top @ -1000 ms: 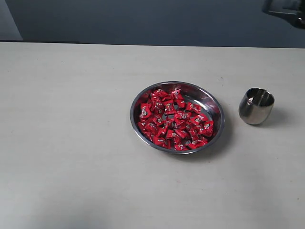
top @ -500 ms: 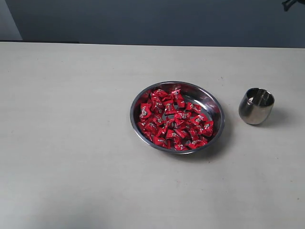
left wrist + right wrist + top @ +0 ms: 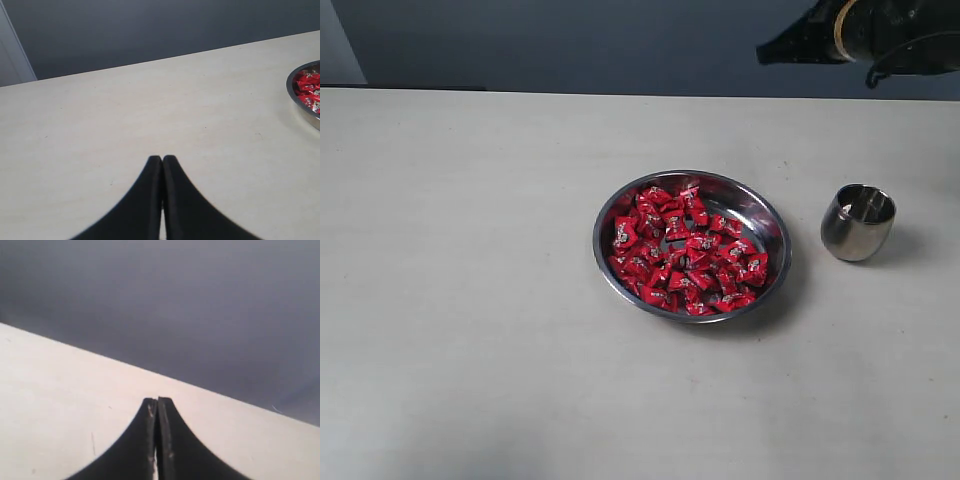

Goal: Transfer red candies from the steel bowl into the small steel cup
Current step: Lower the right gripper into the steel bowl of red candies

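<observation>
The steel bowl [image 3: 767, 214] sits at the table's middle, heaped with red candies [image 3: 682, 252]. To its right the small steel cup [image 3: 857, 224] leans a little; what is inside it is unclear. My right gripper [image 3: 766, 55] reaches in from the top right, above the far table edge and well away from bowl and cup. In its wrist view the right gripper [image 3: 157, 400] is shut and empty over bare table. My left gripper [image 3: 162, 158] is also shut and empty, with the bowl's rim [image 3: 294, 95] and some candies [image 3: 308, 89] off to one side. The exterior view does not show it.
The pale table [image 3: 470, 280] spreads wide to the left of and in front of the bowl. A dark wall [image 3: 570, 40] rises behind the far edge.
My right arm has swung into the top right of the exterior view, reaching leftward. Bowl, candies and cup have not moved.
</observation>
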Action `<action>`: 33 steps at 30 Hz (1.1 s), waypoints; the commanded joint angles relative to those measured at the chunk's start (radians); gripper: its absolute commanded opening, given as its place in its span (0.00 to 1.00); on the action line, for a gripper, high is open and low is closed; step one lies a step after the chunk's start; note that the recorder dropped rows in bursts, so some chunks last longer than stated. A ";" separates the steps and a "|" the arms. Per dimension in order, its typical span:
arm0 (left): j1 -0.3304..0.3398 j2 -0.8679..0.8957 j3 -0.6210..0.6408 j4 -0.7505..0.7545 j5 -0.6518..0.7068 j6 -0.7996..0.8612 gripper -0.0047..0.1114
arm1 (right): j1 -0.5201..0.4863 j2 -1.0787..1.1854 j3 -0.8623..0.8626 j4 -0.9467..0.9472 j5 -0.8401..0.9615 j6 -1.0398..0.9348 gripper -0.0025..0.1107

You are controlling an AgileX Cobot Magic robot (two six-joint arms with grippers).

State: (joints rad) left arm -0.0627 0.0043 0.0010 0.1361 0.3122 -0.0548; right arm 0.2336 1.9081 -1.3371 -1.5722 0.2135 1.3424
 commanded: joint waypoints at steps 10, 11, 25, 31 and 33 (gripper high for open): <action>-0.010 -0.004 -0.001 0.000 -0.004 -0.006 0.04 | 0.058 0.027 -0.180 1.606 0.612 -1.571 0.02; -0.010 -0.004 -0.001 0.000 -0.004 -0.006 0.04 | 0.059 0.027 -0.223 1.699 0.691 -1.654 0.02; -0.010 -0.004 -0.001 0.000 -0.004 -0.006 0.04 | 0.068 0.128 -0.479 1.888 1.008 -1.813 0.40; -0.010 -0.004 -0.001 0.000 -0.004 -0.006 0.04 | 0.123 0.294 -0.479 1.819 1.003 -1.778 0.40; -0.010 -0.004 -0.001 0.000 -0.004 -0.006 0.04 | 0.127 0.310 -0.479 1.756 0.911 -1.676 0.39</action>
State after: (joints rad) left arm -0.0627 0.0043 0.0010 0.1361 0.3122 -0.0548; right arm 0.3598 2.2114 -1.8135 0.2420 1.1894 -0.4069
